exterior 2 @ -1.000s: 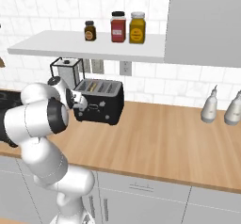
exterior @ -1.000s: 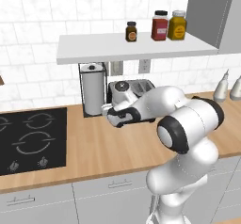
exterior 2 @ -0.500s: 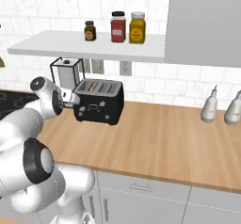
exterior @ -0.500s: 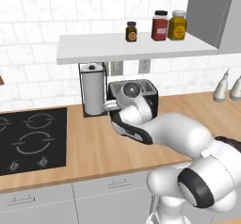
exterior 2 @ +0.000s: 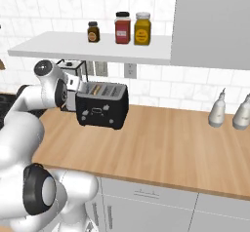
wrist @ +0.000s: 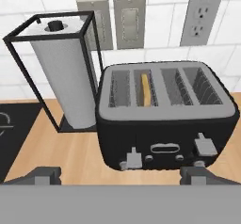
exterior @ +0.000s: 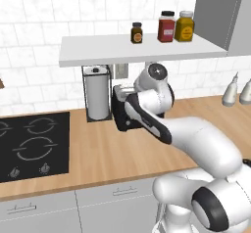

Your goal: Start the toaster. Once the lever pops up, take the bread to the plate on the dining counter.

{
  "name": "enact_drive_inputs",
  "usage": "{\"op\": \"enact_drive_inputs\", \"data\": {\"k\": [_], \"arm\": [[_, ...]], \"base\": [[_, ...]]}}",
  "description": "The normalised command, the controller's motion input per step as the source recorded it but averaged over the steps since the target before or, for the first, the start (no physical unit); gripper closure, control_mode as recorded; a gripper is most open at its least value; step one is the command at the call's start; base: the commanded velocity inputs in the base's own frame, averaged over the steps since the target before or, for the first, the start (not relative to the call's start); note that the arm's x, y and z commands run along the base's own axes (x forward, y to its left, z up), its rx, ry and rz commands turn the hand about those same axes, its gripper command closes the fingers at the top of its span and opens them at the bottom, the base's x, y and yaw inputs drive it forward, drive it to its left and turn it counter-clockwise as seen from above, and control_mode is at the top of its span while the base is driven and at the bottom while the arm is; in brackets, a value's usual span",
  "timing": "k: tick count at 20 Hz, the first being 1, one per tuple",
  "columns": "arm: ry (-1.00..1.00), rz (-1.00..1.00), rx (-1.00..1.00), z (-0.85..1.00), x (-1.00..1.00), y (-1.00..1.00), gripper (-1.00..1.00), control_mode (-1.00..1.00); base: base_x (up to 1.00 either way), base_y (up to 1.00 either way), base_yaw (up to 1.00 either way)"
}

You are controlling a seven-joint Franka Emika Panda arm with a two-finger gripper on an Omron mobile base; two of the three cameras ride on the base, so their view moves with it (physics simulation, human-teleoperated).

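Bread sits inside the black toaster, ahead of the open, empty gripper. Left lever looks lower than right lever, so toasting may have started; carrying remains.

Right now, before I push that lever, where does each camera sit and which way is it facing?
Left base view: behind the arm on its left, looking forward and down at the worktop; the arm crosses toward the toaster.
Right base view: behind on the right, same worktop; the arm reaches in from the left.
Hand view: on the hand, looking down at the toaster's front, the bread in a slot; the gripper fingertips at the bottom.
All share the toaster; the paper-towel holder is in both the left base and hand views.
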Motion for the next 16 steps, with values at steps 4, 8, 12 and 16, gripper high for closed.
{"op": "enact_drive_inputs", "data": {"k": [4, 8, 12, 16], "arm": [[0.00, 0.00, -0.02, 0.91, 0.00, -0.41, -1.00, -1.00], [0.00, 0.00, -0.04, 0.46, 0.00, -0.30, -1.00, -1.00], [0.00, 0.00, -0.01, 0.06, -0.02, -0.14, -1.00, -1.00], [0.00, 0.00, 0.00, 0.00, -0.20, -0.04, -1.00, -1.00]], "base": [[0.00, 0.00, 0.00], [0.00, 0.00, 0.00], [0.00, 0.00, 0.00], [0.00, 0.00, 0.00]]}}
